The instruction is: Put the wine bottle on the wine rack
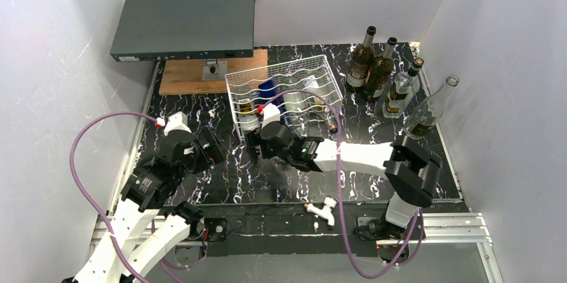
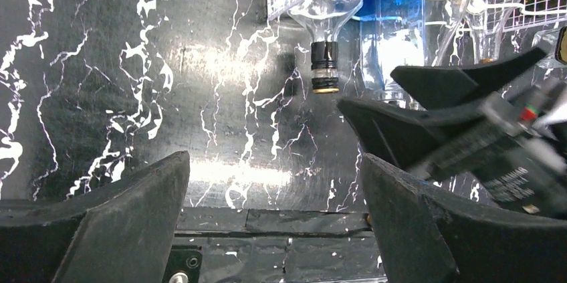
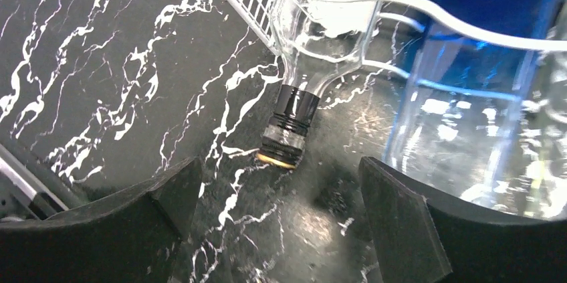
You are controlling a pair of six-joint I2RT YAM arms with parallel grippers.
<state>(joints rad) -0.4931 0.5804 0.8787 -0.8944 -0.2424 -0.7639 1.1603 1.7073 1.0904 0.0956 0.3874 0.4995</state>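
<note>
The left end effector (image 2: 274, 176) hovers wide open and empty over the worktop (image 2: 134, 62). In the wine rack (image 1: 281, 66), the clear wine bottle (image 3: 314, 35) lies at the left end, its neck poking out. The right end effector (image 3: 277, 182), spread wide just short of that neck, grips nothing. Placement looks done, and only backing the arm away seems left.

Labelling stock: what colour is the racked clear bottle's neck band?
Black neck band; the right wrist view shows it best.
</note>
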